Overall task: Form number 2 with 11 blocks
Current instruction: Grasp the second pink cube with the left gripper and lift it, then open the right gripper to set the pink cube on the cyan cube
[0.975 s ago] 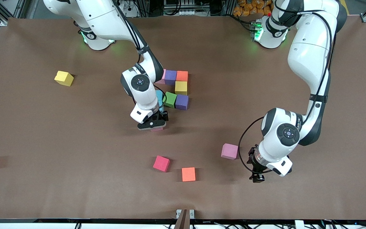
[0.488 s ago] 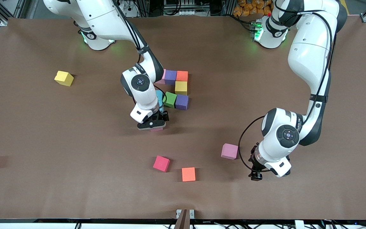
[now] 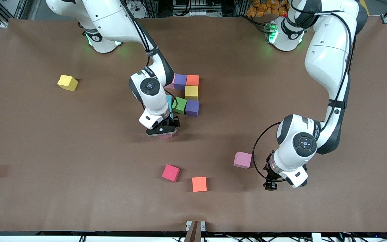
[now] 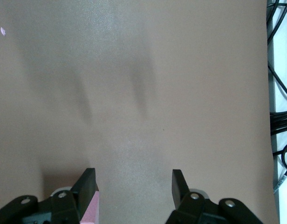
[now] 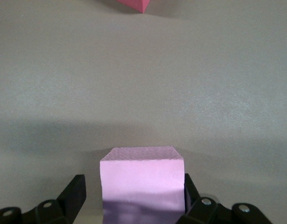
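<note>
Pink matte cube (image 5: 142, 179) rests on the brown tabletop (image 3: 79, 134), just nearer the camera than the blue cube (image 3: 169, 102). My right gripper (image 3: 162, 132) has just widened its jaws, releasing it. The left gripper (image 3: 270, 185) hangs beside another pink cube (image 3: 243, 159), jaws apart and empty.

The right gripper (image 3: 164, 131), at the frame's centre, parted its fingers around the pink block (image 5: 142, 179) and shifted slightly toward the upper right. The left gripper (image 3: 270, 185), at lower right, hung almost still beside another pink block (image 3: 243, 159).
</note>
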You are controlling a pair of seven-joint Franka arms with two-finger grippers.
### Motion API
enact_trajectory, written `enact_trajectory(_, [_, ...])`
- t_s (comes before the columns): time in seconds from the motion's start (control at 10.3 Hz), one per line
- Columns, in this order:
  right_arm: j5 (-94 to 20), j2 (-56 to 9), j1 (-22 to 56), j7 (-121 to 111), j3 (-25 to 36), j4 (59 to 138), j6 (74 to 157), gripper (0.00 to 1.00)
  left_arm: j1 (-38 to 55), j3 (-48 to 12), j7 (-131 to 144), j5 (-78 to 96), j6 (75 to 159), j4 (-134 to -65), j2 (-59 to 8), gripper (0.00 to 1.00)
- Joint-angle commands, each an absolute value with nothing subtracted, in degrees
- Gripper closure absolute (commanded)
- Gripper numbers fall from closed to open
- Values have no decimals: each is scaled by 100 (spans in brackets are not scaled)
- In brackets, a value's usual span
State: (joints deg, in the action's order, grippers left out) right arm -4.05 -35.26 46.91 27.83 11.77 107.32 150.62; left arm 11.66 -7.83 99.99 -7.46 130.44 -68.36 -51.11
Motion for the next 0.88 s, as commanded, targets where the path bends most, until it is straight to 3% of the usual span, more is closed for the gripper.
enact_trajectory(0.0, [-351,-3542,4755,2944,1213,10723,15064,10,1134,-809,9905,-826,12929,-6882,-5019,26])
enact_trajectory(0.29, [-351,-3542,4755,2944,1213,10723,15064,8,1134,-809,9905,-826,12929,-6882,-5019,26])
enact_trajectory(0.39, [-352,-3542,4755,2944,1204,10723,15064,0,1134,-809,9914,-826,12929,-6882,-5019,26])
enact_trajectory(0.78, [-352,-3463,4720,2874,1195,10679,14994,0,1151,-809,9914,-826,12929,-6882,-5019,26])
